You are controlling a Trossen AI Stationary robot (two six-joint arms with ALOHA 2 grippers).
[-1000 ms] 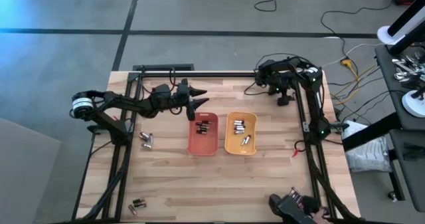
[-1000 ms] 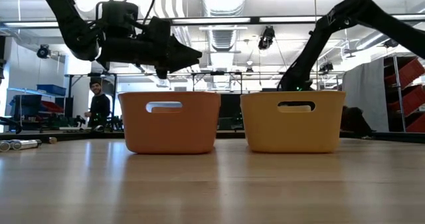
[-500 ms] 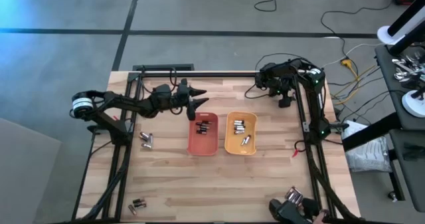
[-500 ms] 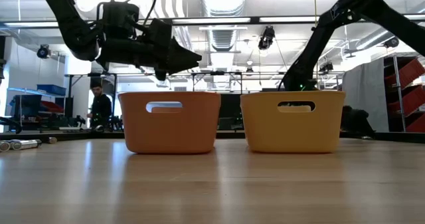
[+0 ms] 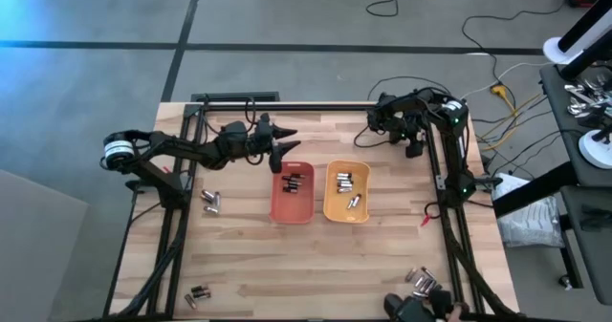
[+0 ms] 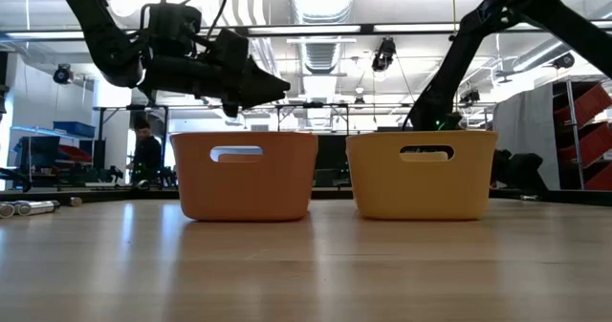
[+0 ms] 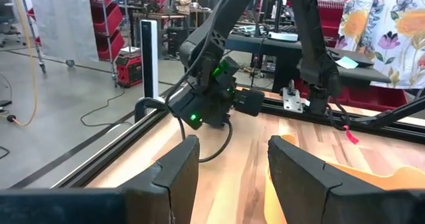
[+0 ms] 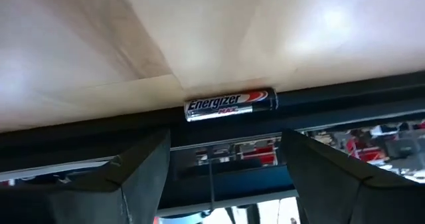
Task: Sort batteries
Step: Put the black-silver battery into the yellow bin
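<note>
Dark batteries lie in the orange tray (image 5: 292, 194) and silvery ones in the yellow tray (image 5: 346, 190). Loose batteries lie on the table at the left (image 5: 211, 201), at the near left (image 5: 198, 293) and at the near right (image 5: 421, 282). My left gripper (image 5: 285, 148) hovers open and empty above the orange tray's far rim (image 6: 273, 81). My right gripper (image 5: 413, 145) is low at the table's far right, open (image 8: 222, 177). One silvery battery (image 8: 229, 104) lies ahead of its fingers against a dark rail, untouched.
Dark frame rails (image 5: 287, 104) run along the table's far edge and both sides. Cables (image 5: 382, 88) lie behind the right arm. A dark thing (image 5: 406, 308) sits at the near right edge. Bare wood (image 5: 287, 265) stretches in front of the trays.
My right gripper has shifted slightly toward the table's right edge, its upper arm rising a little. The dark thing at the near right edge has drawn back toward the near edge, and the silvery batteries there now lie bare on the wood.
</note>
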